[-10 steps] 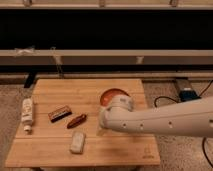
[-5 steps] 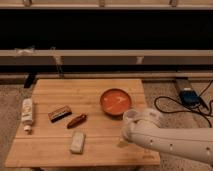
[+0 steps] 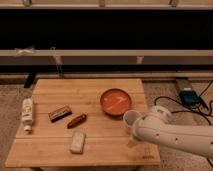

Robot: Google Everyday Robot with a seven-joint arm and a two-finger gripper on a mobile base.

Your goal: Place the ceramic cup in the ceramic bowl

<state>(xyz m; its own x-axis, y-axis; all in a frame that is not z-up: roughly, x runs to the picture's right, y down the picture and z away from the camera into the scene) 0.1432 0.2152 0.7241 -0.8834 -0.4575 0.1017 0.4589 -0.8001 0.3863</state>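
Tool (image 3: 132, 140) nr cup (image 3: 131, 118); bowl (image 3: 116, 101) top clear

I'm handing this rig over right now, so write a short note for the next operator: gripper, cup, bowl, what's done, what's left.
Gripper: open, holding nothing, low over the front right part of the table, just in front of the ceramic cup.
Ceramic cup: upright on the table, close to the front right rim of the ceramic bowl.
Ceramic bowl: on the table's right half, nothing in it.
Done: the approach only; the cup is not yet grasped.
Left: grasp the cup, lift it, set it in the bowl.
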